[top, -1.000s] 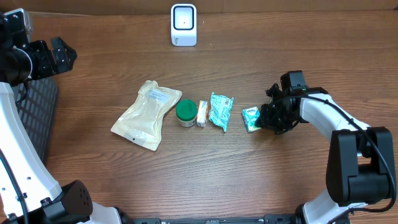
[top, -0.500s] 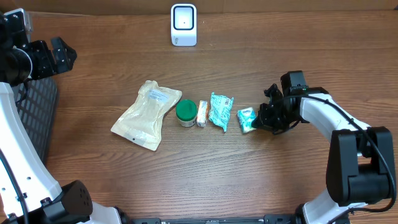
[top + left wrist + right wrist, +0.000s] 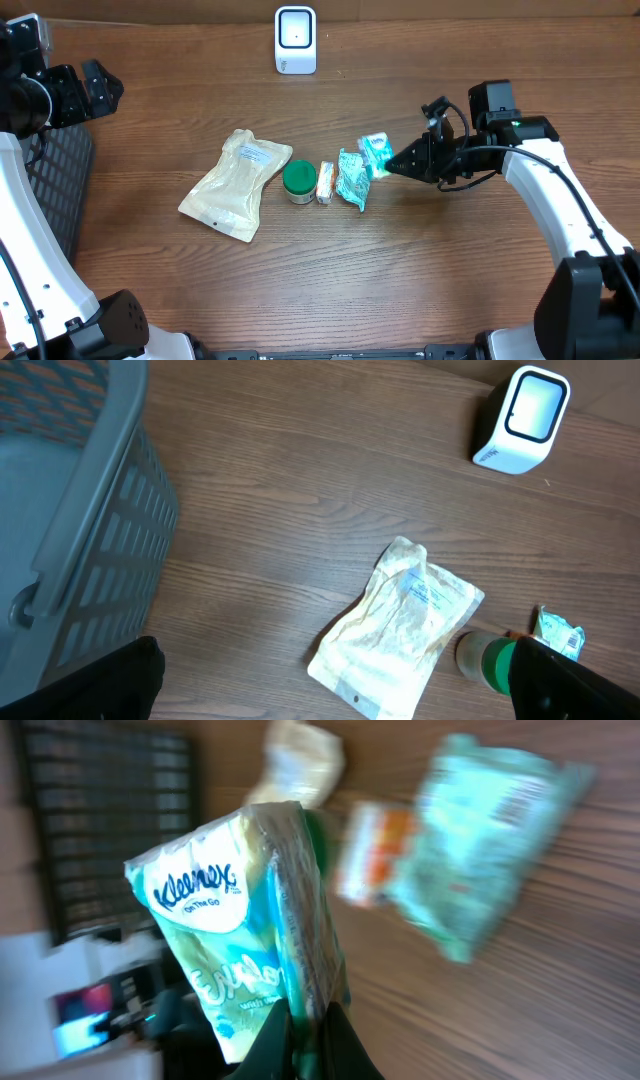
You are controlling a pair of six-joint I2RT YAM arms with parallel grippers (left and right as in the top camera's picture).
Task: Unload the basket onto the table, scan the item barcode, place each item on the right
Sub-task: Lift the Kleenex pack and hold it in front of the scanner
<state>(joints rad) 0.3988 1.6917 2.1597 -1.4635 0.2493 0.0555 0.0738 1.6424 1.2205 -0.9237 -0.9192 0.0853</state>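
R pincer (image 3: 393,164) is clamping shut on a small green-white plastic tissue pack (image 3: 376,153), holding it above the brown wooden bench (image 3: 420,280). L pincer (image 3: 105,88) is gaping wide, empty. Advice: be turning the barcode side toward the white box scanner (image 3: 295,40), approaching slowly.

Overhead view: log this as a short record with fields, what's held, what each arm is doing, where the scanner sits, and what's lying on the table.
held item: Kleenex tissue pack
right arm: jaws shut on the pack, beside the teal packet
left arm: jaws open, far left near the basket
scanner: upright at the far edge
on table: tan pouch, green-lidded jar, small bar
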